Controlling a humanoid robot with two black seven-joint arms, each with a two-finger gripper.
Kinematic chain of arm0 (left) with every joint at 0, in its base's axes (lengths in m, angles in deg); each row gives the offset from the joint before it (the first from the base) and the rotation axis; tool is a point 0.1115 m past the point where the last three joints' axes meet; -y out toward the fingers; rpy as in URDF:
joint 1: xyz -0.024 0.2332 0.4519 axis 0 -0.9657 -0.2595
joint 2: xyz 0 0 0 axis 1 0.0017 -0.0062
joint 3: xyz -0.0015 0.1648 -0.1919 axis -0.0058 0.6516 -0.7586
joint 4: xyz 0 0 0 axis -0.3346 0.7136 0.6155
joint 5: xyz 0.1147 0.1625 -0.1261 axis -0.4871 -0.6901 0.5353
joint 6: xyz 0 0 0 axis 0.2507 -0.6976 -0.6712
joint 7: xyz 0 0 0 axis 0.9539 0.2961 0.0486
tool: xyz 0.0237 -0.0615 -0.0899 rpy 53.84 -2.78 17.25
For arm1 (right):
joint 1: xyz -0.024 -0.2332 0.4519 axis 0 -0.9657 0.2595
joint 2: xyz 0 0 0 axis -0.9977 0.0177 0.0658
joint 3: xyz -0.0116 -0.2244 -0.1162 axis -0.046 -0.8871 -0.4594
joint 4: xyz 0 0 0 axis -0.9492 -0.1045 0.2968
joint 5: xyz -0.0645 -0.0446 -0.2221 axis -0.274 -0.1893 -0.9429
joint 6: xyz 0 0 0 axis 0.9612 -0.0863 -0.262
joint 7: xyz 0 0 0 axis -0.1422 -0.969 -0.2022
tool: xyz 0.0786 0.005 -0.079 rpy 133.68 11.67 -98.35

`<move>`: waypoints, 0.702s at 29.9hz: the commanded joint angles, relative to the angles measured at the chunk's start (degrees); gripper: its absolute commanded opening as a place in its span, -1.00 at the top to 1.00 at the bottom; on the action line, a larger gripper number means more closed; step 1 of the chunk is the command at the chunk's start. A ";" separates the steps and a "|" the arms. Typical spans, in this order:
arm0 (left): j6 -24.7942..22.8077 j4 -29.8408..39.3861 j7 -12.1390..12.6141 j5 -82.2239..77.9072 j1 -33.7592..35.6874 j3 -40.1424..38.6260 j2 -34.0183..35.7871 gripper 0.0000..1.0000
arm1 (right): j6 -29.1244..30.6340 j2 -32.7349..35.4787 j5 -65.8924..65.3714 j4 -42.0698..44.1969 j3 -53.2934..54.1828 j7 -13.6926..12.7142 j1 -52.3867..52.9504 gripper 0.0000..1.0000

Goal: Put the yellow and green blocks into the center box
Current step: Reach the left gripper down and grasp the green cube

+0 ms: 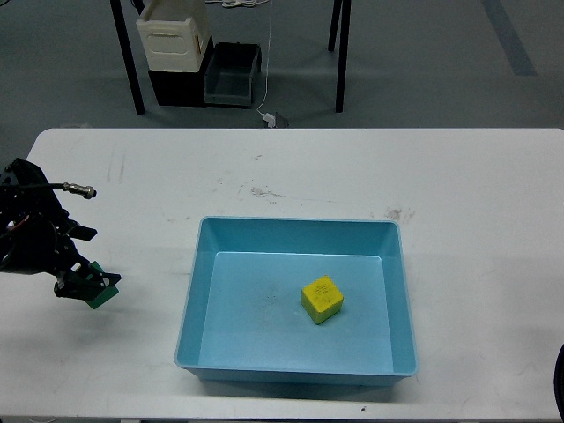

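The green block [101, 296] lies on the white table [291, 172] at the left, mostly covered by my left gripper [91, 285]. The gripper's dark fingers stand on either side of the block and look open, with green showing between and below them. The yellow block [321, 299] lies inside the blue center box [201, 264], right of the middle of its floor. My right gripper is out of view.
The blue box stands at the table's front center. Beyond the far edge, on the floor, are a cream crate [173, 35] on a black bin, a grey bin [233, 75], and black table legs.
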 commanded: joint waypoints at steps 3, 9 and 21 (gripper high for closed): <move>0.00 -2.65 0.00 -0.01 -0.42 0.52 -0.62 -0.99 | 0.05 0.05 -0.01 0.04 -0.11 0.08 -0.61 -0.96; 0.00 -6.18 0.00 -0.01 -0.07 2.27 -0.97 -0.99 | 0.05 0.14 -0.01 0.12 0.06 0.08 -1.40 -0.95; 0.00 -11.01 0.00 -0.01 -0.07 4.56 -4.22 -0.99 | -0.04 0.05 -0.01 0.12 0.15 0.17 -1.58 -0.96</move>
